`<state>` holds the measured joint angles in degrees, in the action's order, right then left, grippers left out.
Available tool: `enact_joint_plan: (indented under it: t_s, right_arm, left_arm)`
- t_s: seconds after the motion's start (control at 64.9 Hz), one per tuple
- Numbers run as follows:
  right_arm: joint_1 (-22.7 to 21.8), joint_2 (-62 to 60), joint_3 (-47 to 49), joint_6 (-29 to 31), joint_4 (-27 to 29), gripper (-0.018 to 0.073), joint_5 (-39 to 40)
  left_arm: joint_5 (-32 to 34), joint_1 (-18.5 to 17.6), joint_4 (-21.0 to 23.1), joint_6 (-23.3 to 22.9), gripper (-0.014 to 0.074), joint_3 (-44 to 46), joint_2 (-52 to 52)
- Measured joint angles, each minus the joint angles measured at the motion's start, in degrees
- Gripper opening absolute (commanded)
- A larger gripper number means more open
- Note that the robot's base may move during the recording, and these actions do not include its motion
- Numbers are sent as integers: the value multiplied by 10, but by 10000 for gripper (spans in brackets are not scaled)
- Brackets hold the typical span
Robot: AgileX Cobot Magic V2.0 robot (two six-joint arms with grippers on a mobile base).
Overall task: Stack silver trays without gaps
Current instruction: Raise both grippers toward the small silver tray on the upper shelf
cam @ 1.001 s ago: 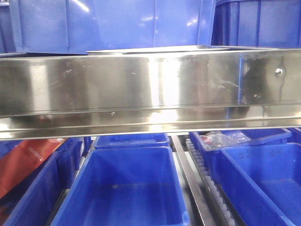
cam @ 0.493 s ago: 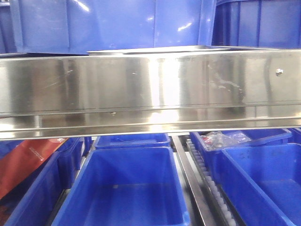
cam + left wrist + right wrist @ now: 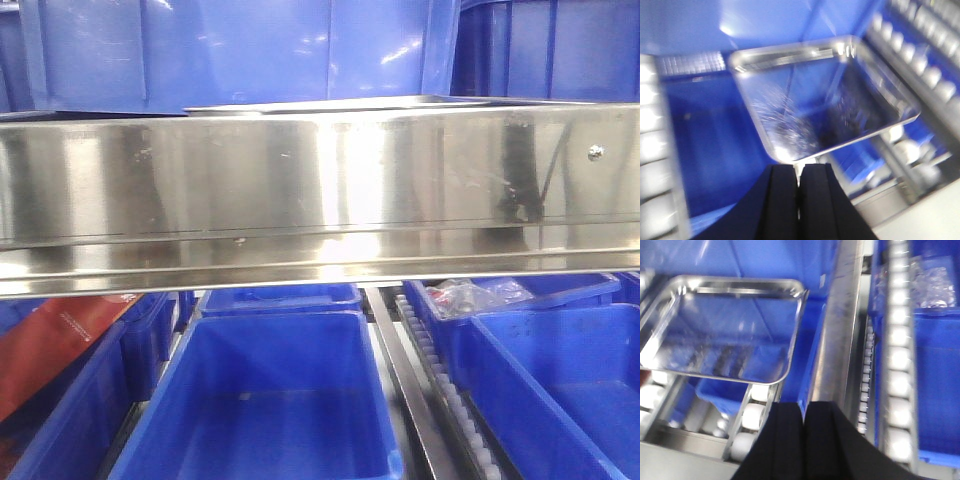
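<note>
In the left wrist view a silver tray point(image 3: 815, 110) hangs tilted over a blue bin. My left gripper point(image 3: 800, 167) is shut and empty, just short of the tray's near rim at a corner, and bright metal shows between the fingertips. In the right wrist view a silver tray point(image 3: 725, 330) sits over a blue bin and white rollers at the upper left. My right gripper point(image 3: 804, 406) is shut and empty, below and to the right of that tray and apart from it. In the front view only a thin tray rim point(image 3: 330, 102) shows above the steel rail. I cannot tell if the wrist views show the same tray.
A broad steel rail point(image 3: 300, 190) spans the front view and hides both arms. Deep blue bins point(image 3: 275, 320) stand below it and more behind it. A red package point(image 3: 50, 345) and a clear bag point(image 3: 470, 295) lie in side bins. Roller tracks point(image 3: 900, 360) run between bins.
In the front view a dark reflection on the rail's right part fades, then returns narrower. The tray rim above the rail stays in place.
</note>
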<state>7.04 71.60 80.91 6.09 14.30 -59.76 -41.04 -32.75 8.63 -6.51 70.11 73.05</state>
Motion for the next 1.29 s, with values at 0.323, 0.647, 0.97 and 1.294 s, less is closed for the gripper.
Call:
enact_joint_plan:
  t_s: [0.323,0.647,0.97,1.294]
  right_arm:
    - [50,107,0,-5,-22,-78,71]
    - [57,173,0,-5,-15,337,157]
    - [58,222,6,-7,14,487,186]
    - [73,263,13,-7,17,480,192]
  left_arm:
    - [-43,-88,-222,-176,-18,155,176]
    - [-77,-77,-264,-215,304,211,235]
    - [-97,-50,-256,-263,486,211,268]
    - [-111,-46,-218,-265,486,212,312]
